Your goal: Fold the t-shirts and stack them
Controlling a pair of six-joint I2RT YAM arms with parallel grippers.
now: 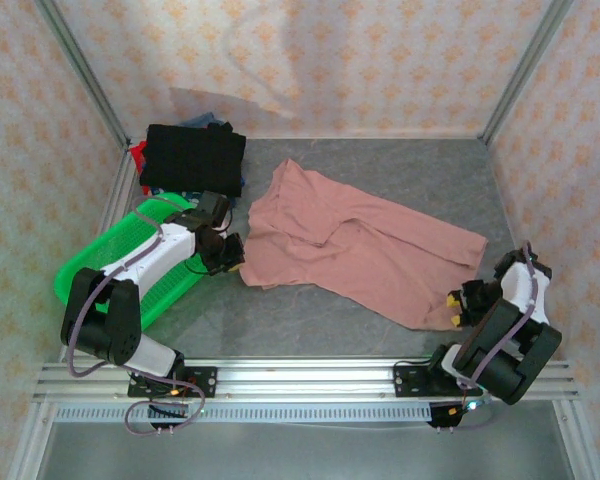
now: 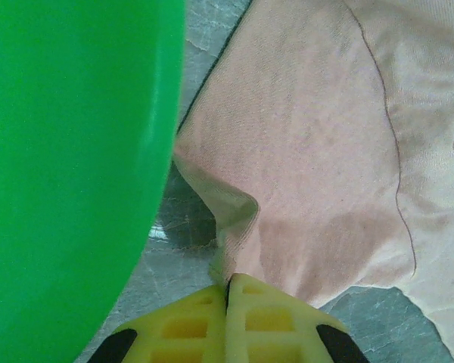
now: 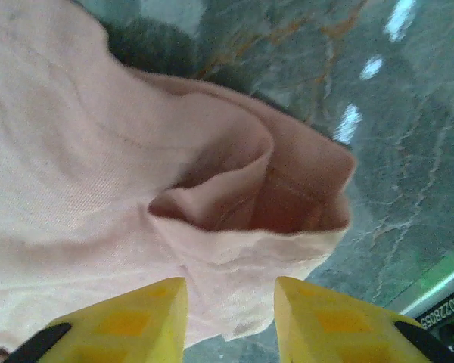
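Where the two arms rise from the rail along the bottom of the top view, the right pincer point(image 1: 458, 305) sits at the lower right, at the lower right corner of the pink t-shirt point(image 1: 370, 245). From the right wrist the right pincer point(image 3: 231, 287) is open: its yellow fingers point(image 3: 136, 321) stand apart. A curled corner of the pink t-shirt point(image 3: 98, 174) lies in the gap without being pinched, with grey marbled desk point(image 3: 408, 136) showing to the right.

Slightly higher and to the left in the top view, the left pincer point(image 1: 225, 255) meets the shirt's lower left edge. It is beside the green basket point(image 1: 85, 270), which lies slantwise at the left under the left arm. From the left wrist the left pincer point(image 2: 228, 286) is closed, its yellow fingers point(image 2: 276, 325) pressed together on a thin fold of the pink t-shirt point(image 2: 318, 136). The fold is drawn up into a small peak above the desk point(image 2: 185, 219). The green basket point(image 2: 68, 166) blurs across the left half of that frame, close beside the fold.

Beyond both pincers the shirt lies spread but rumpled across the middle of the desk point(image 1: 430, 165), running from upper left to lower right. Farthest back, at the upper left, a folded black shirt point(image 1: 192, 158) tops a pile. A red shirt point(image 1: 136, 153) peeks out at its left edge and a bit of blue cloth point(image 1: 208, 122) at its top edge. The pile lies just beside the basket's upper end and near the pink shirt's upper tip.
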